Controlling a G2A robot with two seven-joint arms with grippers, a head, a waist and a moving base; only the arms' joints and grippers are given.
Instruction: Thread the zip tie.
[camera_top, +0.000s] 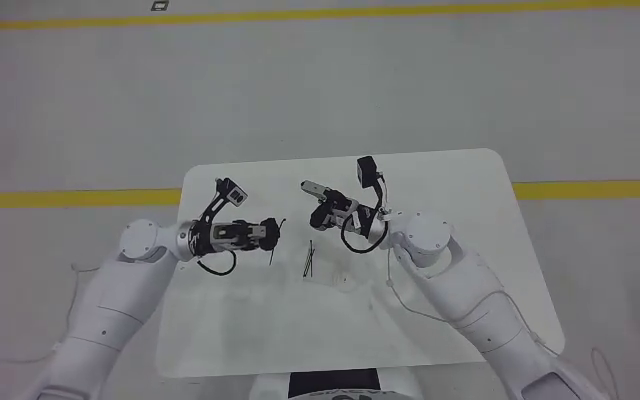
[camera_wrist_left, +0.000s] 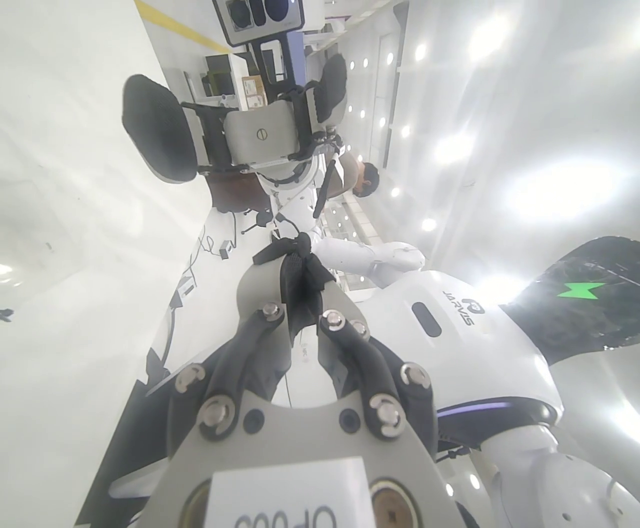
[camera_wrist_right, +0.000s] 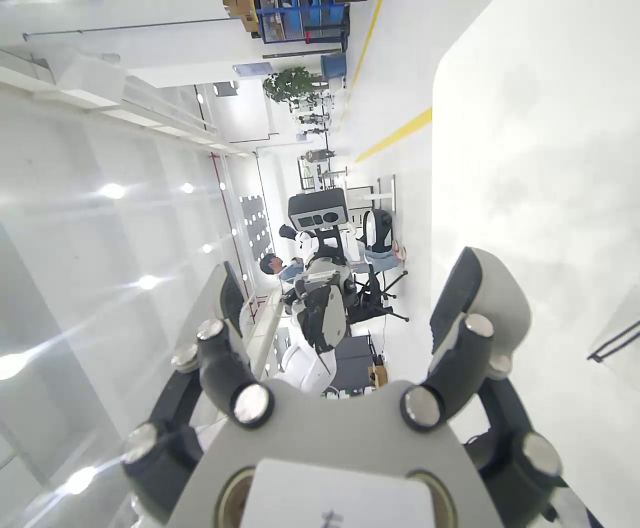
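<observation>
My left gripper (camera_top: 274, 233) hovers over the left-middle of the white table (camera_top: 460, 190), shut on a thin black zip tie (camera_top: 275, 246) that hangs down from its tips. In the left wrist view the same gripper (camera_wrist_left: 300, 280) pinches the tie's black bunched end (camera_wrist_left: 292, 250). My right gripper (camera_top: 310, 205) faces it from a short distance, open and holding nothing. In the right wrist view its fingers (camera_wrist_right: 462, 285) stand wide apart around the left gripper farther off. In the left wrist view its dark pads (camera_wrist_left: 157, 132) are spread wide.
Two or three loose black zip ties (camera_top: 310, 261) lie on the table between the arms, toward the front; in the right wrist view they are the zip ties (camera_wrist_right: 612, 342) near the picture's edge. A small pale scrap (camera_top: 345, 283) lies nearby. Yellow floor tape (camera_top: 90, 197) runs behind the table.
</observation>
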